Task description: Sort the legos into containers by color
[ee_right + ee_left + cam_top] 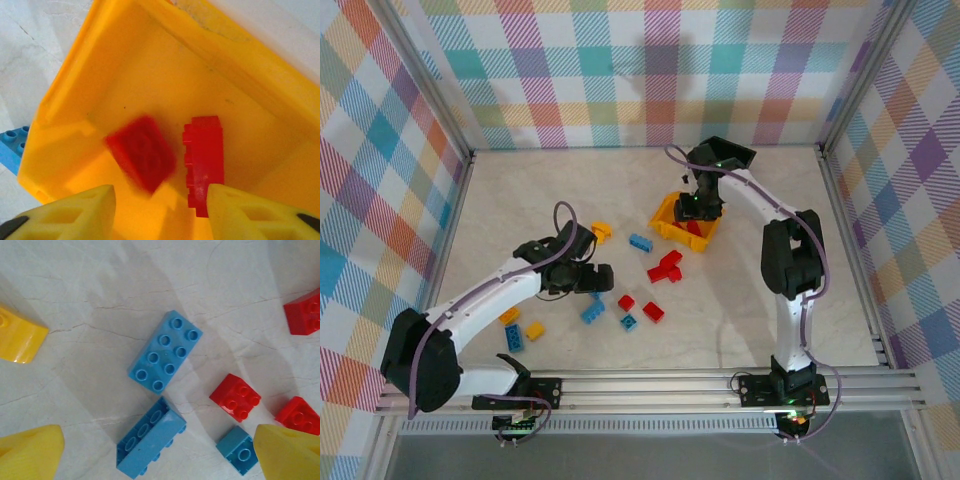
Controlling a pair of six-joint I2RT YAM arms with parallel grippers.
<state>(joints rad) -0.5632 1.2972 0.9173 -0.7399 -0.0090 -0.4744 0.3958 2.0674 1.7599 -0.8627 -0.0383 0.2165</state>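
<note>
As wrist views show, right gripper (161, 202) parted over red lego (141, 152), left gripper (160, 452) spread over blue lego (165, 351)

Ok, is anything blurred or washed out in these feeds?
Right wrist: one red brick inside the yellow bin is blurred, the second red brick beside it sharp. Left wrist: crisp, soft shadows across the table. Top external: evenly lit, sharp.

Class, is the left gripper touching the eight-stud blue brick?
Apart. Left wrist view shows bare table between the eight-stud blue brick and the left gripper's fingers.
</note>
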